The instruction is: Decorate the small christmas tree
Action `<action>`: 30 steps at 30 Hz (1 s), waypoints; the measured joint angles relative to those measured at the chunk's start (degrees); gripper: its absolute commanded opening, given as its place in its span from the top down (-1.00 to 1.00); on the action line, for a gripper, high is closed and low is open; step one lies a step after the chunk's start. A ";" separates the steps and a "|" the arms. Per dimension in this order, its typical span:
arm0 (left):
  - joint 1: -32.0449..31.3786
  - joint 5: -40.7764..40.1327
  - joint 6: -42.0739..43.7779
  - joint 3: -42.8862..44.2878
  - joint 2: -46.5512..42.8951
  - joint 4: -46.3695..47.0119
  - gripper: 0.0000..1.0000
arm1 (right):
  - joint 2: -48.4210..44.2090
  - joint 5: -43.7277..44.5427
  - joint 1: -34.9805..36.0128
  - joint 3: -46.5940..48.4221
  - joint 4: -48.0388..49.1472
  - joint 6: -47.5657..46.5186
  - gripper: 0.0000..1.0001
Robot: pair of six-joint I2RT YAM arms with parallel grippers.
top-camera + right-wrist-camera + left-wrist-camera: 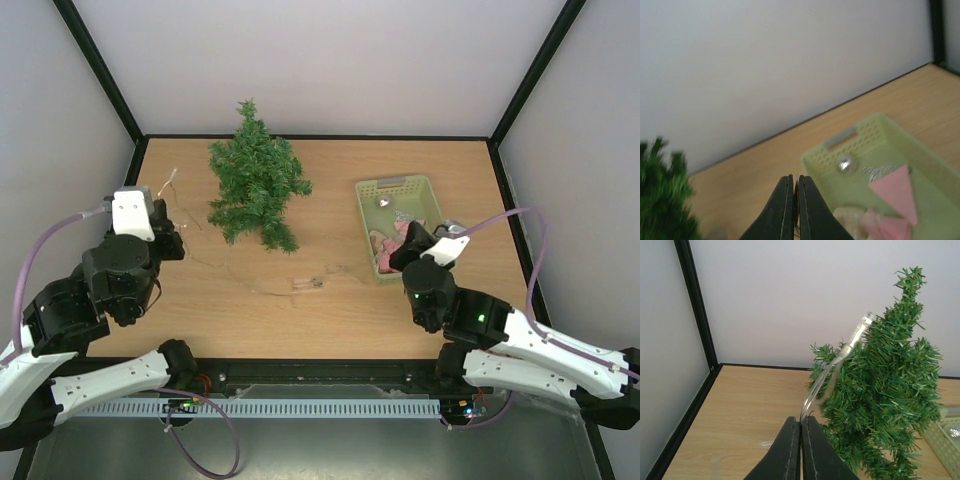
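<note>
The small christmas tree (255,185) stands at the back of the wooden table, dark green and bristly; it fills the right of the left wrist view (885,390). My left gripper (801,421) is shut on a thin clear light wire (832,370) that rises from the pads and curves up against the branches. From above, this gripper (170,225) hovers left of the tree, and more wire (260,288) trails across the table. My right gripper (795,179) is shut; a thin dark sliver shows between its pads, and I cannot identify it. It hangs by the basket's near end.
A pale green basket (398,183) sits right of centre, holding a silver ball (845,164) and pink pieces (892,190). Black frame posts and pale walls close the table's back and sides. The tree's edge (662,200) shows blurred in the right wrist view.
</note>
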 measured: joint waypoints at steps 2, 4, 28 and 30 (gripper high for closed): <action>0.00 0.72 -0.44 -0.07 0.07 0.11 0.95 | -1.11 -4.70 0.00 -4.31 5.46 -3.04 0.97; 0.00 1.90 -1.16 -0.66 0.11 0.44 0.95 | -1.36 -8.83 0.00 -7.13 8.59 -4.50 0.97; 0.00 6.40 -2.73 -2.93 -2.29 4.22 0.95 | 19.80 -41.31 0.00 0.87 12.33 -16.76 0.11; 0.00 7.28 -3.15 -2.82 -2.75 4.42 0.95 | 19.26 -42.69 0.00 1.05 13.16 -17.94 0.15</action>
